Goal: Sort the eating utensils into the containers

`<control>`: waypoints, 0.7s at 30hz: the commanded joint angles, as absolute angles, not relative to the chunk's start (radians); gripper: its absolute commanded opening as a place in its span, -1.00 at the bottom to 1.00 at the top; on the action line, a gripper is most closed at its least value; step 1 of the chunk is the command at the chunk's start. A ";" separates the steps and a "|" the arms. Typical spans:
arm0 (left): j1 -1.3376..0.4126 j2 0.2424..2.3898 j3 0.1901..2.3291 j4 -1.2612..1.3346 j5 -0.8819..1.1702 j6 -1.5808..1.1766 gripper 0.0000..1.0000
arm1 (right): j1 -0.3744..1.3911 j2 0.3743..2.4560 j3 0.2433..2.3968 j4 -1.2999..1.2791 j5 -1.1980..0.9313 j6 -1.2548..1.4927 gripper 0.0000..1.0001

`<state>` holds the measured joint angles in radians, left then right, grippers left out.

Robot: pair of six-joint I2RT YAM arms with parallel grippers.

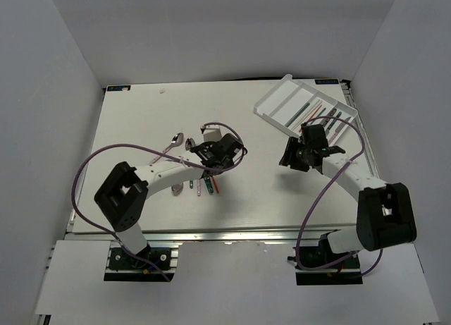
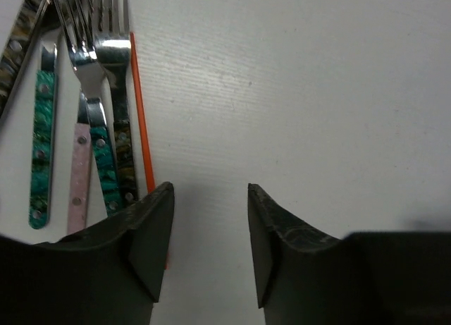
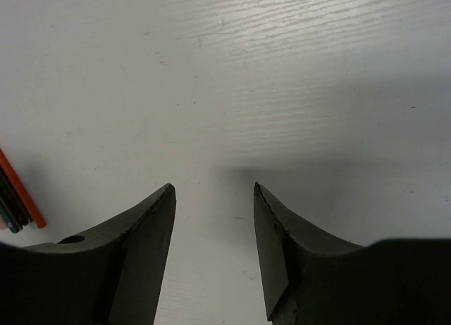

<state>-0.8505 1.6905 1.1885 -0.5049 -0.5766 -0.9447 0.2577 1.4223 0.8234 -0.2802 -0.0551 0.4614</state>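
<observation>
Both claws stand released and hold nothing. The left claw hovers over the middle of the tabletop, jaws parted above bare white surface. Just left of its left finger in the wrist view lies a tight row of utensils, side by side and partly overlapping: a teal-handled piece, a pink-handled piece, a steel fork with a dark mottled handle, and an orange chopstick running along the fork's right side (part of it is hidden behind the finger). A spoon lies apart, further left on the tabletop. The right claw hangs over bare tabletop just on the near side of the white tray, which sits at the far right corner, askew to the table edges, with several chopsticks lying lengthwise in its compartments. At the left edge of the right wrist view we note a few stick ends, one orange.
</observation>
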 commanded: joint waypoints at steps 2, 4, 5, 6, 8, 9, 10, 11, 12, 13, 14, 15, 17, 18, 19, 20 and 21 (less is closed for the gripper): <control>-0.894 1.733 1.215 -0.554 -0.630 -1.054 0.02 | 0.262 1.329 0.810 -0.232 -0.043 0.417 0.08; -0.897 1.747 1.194 -0.539 -0.618 -1.071 -0.07 | 0.262 1.304 0.802 -0.238 -0.043 0.411 0.08; -0.899 1.750 1.168 -0.534 -0.606 -1.078 -0.08 | 0.264 1.295 0.796 -0.241 -0.041 0.408 0.08; -0.900 1.749 1.152 -0.526 -0.601 -1.083 -0.08 | 0.262 1.286 0.793 -0.241 -0.043 0.405 0.08; -0.900 1.744 1.125 -0.502 -0.595 -1.092 -0.08 | 0.264 1.263 0.788 -0.244 -0.037 0.400 0.08; -0.902 1.740 1.111 -0.505 -0.598 -1.095 -0.08 | 0.262 1.252 0.787 -0.247 -0.037 0.402 0.08; -0.902 1.738 1.108 -0.506 -0.598 -1.095 -0.08 | 0.264 1.250 0.787 -0.248 -0.037 0.400 0.08; -0.903 1.736 1.104 -0.508 -0.600 -1.095 -0.08 | 0.264 1.249 0.785 -0.250 -0.035 0.402 0.08; -0.904 1.736 1.100 -0.511 -0.600 -1.098 -0.09 | 0.264 1.249 0.785 -0.253 -0.037 0.402 0.08; -0.905 1.736 1.097 -0.511 -0.600 -1.097 -0.08 | 0.262 1.247 0.784 -0.253 -0.038 0.408 0.08; -0.905 1.736 1.092 -0.508 -0.597 -1.095 -0.08 | 0.262 1.247 0.781 -0.250 -0.041 0.410 0.08; -0.905 1.738 1.085 -0.505 -0.591 -1.095 -0.08 | 0.264 1.247 0.776 -0.247 -0.043 0.413 0.08; -0.905 1.744 1.075 -0.494 -0.584 -1.092 -0.09 | 0.264 1.244 0.772 -0.242 -0.048 0.417 0.08; -0.905 1.749 1.072 -0.494 -0.583 -1.095 -0.09 | 0.262 1.243 0.770 -0.241 -0.049 0.420 0.08; -0.905 1.755 1.069 -0.497 -0.586 -1.097 -0.09 | 0.264 1.238 0.767 -0.241 -0.051 0.420 0.08; -0.905 1.756 1.069 -0.500 -0.589 -1.098 -0.09 | 0.264 1.235 0.767 -0.241 -0.048 0.420 0.08; -0.905 1.759 1.069 -0.505 -0.592 -1.103 -0.09 | 0.262 1.233 0.767 -0.242 -0.045 0.420 0.08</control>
<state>-0.9009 1.7638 1.0752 -0.5125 -0.5835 -1.0821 0.2596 1.2636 0.7811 -0.2588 -0.0486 0.4225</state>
